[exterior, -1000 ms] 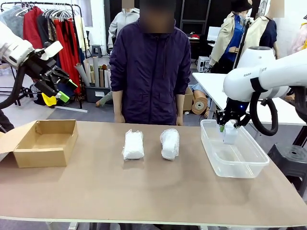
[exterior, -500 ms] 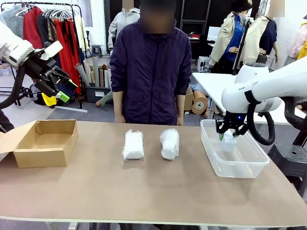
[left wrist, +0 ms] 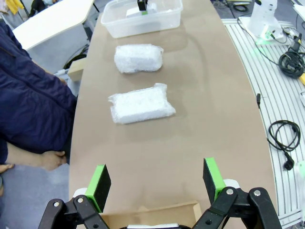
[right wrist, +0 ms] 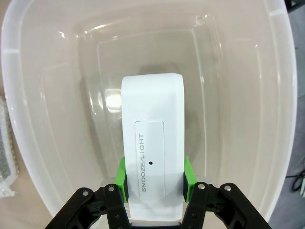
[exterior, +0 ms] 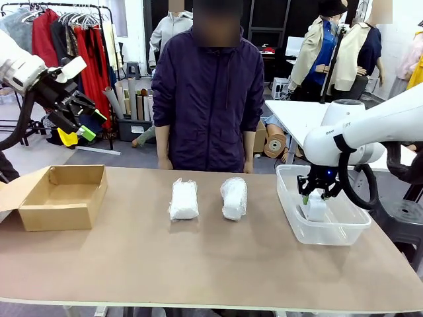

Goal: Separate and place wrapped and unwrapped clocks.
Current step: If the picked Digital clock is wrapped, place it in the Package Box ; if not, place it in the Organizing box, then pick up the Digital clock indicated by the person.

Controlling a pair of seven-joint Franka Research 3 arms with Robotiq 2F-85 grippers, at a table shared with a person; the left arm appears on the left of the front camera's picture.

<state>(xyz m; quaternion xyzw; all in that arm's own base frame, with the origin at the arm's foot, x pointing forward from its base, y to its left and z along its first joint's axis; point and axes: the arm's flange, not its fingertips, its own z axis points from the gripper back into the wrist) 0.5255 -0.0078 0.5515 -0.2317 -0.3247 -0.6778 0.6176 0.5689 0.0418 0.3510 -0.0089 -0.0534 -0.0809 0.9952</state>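
Front view: right fingers (exterior: 315, 199) clamp bare clock (exterior: 317, 211) in bin (exterior: 328, 238); left fingers (exterior: 92, 123) spread above box (exterior: 56, 216); wrapped clocks (exterior: 184, 199) (exterior: 234, 197) between.

In the front view the bare clock (exterior: 316, 210) stands in the clear tub (exterior: 334, 234). Its lower end is smeared by the tub's cloudy wall and its top is covered by the right tool (exterior: 315, 196), whose fingertips are small but can be made out. From the right wrist, the clock's near end runs under the tool's black body and off the bottom edge. The tub's near rim is cut off too, and the right wrapped clock (right wrist: 5, 152) is sliced by the left edge. What its crinkly wrap, or that of the left wrapped clock (exterior: 184, 199), holds cannot be told. The left wrist view cuts the cardboard box (left wrist: 157, 212) to a strip at the bottom.
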